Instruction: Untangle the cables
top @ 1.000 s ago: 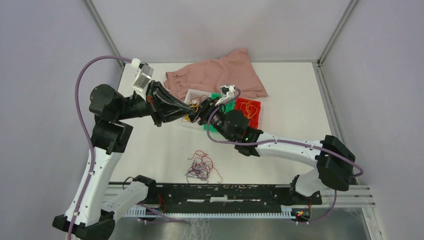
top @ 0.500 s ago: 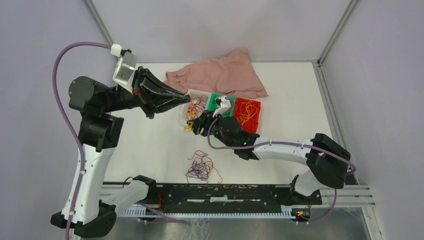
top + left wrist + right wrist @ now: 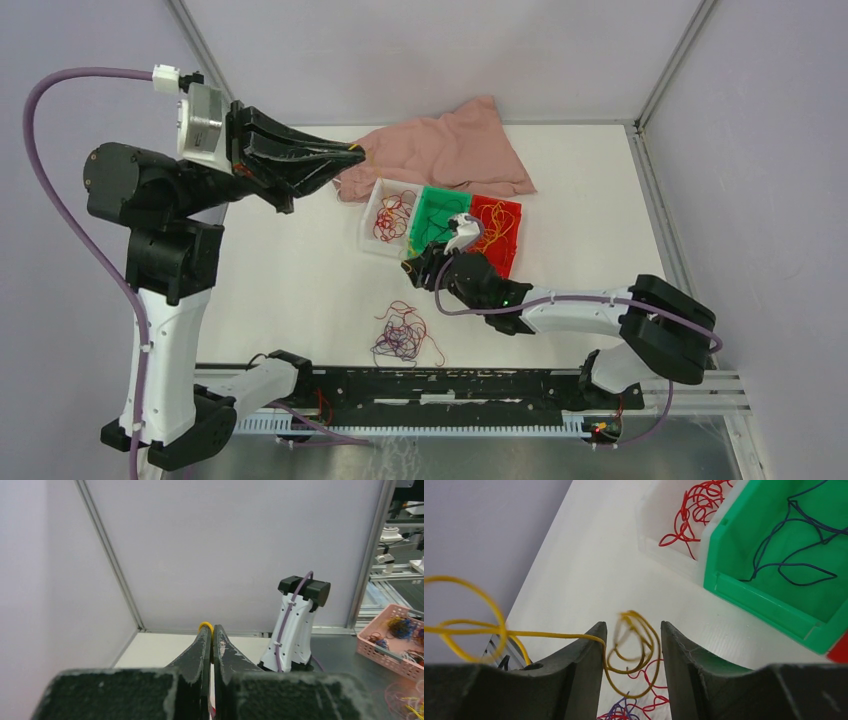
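On the surface (image 3: pixel 300 280), the cables (image 3: pixel 403 336) clump lies near the right gripper (image 3: pixel 412 264), on its base side. That gripper stands released, yellow loops (image 3: pixel 626 671) hanging between its fingers. Raised left gripper (image 3: pixel 210 630) clenched on a yellow strand (image 3: pixel 204 625).

**Operator:** How is the workspace illuminated?

**Technician:** Bright, diffuse light is supplied from above. Only soft, short shadows are cast on the white table (image 3: pixel 300 290) beneath the arms. A dull sheen is shown on the steel sill (image 3: pixel 400 455) at the near edge.

**Operator:** Where is sharpness lost?

**Technician:** In the right wrist view, the loops of the yellow cable (image 3: pixel 549 633) are smeared by motion blur. The right gripper (image 3: pixel 632 630) and the left gripper (image 3: pixel 212 630) are rendered soft and grainy at close range.
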